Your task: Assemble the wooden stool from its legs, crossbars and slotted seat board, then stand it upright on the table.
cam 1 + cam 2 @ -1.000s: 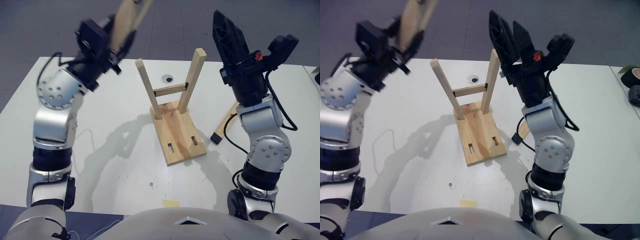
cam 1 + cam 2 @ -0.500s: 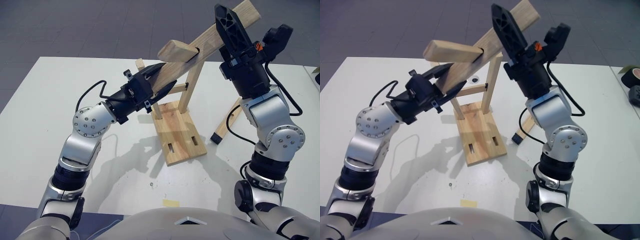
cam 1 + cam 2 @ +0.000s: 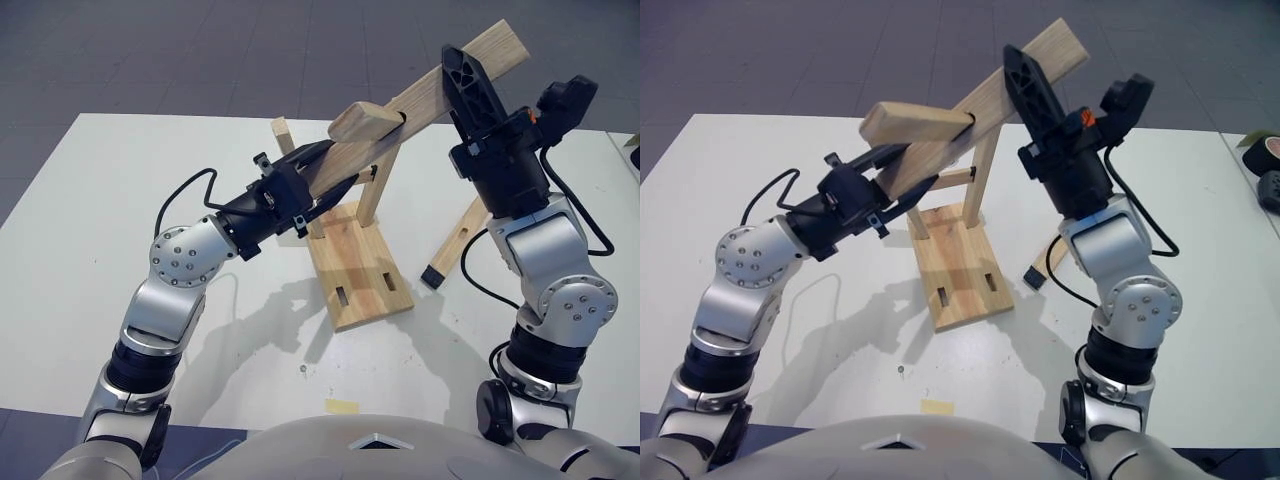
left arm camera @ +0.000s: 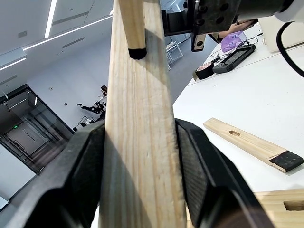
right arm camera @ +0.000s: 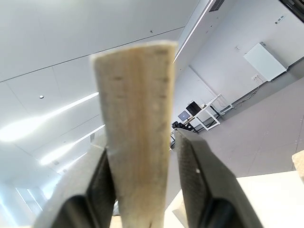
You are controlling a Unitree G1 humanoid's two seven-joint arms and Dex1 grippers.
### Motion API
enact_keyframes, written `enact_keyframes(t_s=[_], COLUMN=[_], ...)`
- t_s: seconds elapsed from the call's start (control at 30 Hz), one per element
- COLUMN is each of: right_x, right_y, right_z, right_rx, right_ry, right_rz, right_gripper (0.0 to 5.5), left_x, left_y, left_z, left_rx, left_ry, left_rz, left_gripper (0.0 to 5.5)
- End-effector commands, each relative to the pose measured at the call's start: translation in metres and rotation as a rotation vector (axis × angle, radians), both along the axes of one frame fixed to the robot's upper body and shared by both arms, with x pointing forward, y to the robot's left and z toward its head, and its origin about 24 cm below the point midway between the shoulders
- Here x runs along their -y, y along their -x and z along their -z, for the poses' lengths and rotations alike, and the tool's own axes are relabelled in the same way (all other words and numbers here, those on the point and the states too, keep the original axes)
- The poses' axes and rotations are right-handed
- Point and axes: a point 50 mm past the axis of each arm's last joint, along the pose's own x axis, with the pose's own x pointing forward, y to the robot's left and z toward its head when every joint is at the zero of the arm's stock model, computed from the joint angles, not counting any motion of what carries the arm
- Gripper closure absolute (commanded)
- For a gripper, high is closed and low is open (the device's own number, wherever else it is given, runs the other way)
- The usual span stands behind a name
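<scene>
The stool looks about half built. On the left, the left tool (image 3: 330, 165) is clamped on the low end of the held leg (image 3: 425, 92). This leg slants up in the air above the middle of the table (image 3: 90, 190). A short bar (image 3: 362, 118) sticks out of its side.

Under it, the seat board (image 3: 360, 275) lies flat in the middle of the table. Two legs (image 3: 375, 190) stand in its far end, with a crossbar (image 3: 952, 178) joining them. Two slots (image 3: 343, 295) at its near end are empty.

Further right, the right tool (image 3: 462, 75) is clamped on the high end of the same held leg. Below it, a loose leg (image 3: 452, 240) lies on the table toward the right edge.

I think the held leg and the loose leg must be joined and pushed into the empty slots. Then the stool must be turned over onto its feet.

I can see no writing that I can read.
</scene>
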Motion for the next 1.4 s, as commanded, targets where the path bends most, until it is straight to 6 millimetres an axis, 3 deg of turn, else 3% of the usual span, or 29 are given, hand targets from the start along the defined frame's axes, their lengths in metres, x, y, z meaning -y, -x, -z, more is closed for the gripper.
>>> enact_keyframes(t_s=[0.03, 0.23, 0.37, 0.53, 0.73, 1.0, 1.23, 1.4], right_x=[0.007, 0.028, 0.060, 0.085, 0.096, 0.097, 0.086, 0.094], right_y=[-0.001, -0.007, 0.001, 0.030, 0.030, 0.034, 0.038, 0.059], right_z=[0.003, 0.013, 0.036, 0.079, 0.096, 0.108, 0.113, 0.145], right_rx=[-0.055, -0.116, -0.209, -0.401, -0.444, -0.400, -0.213, -0.233], right_ry=[-0.081, -0.055, 0.037, 0.198, 0.298, 0.492, 0.847, 1.044], right_rz=[0.017, 0.144, 0.230, 0.271, 0.358, 0.380, 0.380, 0.405], right_gripper=[4.29, 4.48, 4.48, 4.48, 4.48, 4.48, 4.47, 4.47], left_x=[0.002, -0.007, -0.043, -0.086, -0.069, -0.061, -0.055, -0.052], left_y=[0.004, 0.009, 0.018, 0.006, 0.016, 0.017, 0.017, 0.020], left_z=[-0.002, 0.001, -0.011, -0.025, -0.009, -0.007, -0.006, -0.003], left_rx=[-0.017, -0.138, -0.286, -0.292, -0.371, -0.381, -0.376, -0.369], left_ry=[0.006, 0.056, 0.224, 0.516, 0.506, 0.483, 0.466, 0.417], left_rz=[0.020, -0.002, -0.062, -0.362, -0.380, -0.373, -0.360, -0.359], left_gripper=[3.43, 2.47, 1.81, 0.90, 0.10, 0.10, 0.10, 0.10])
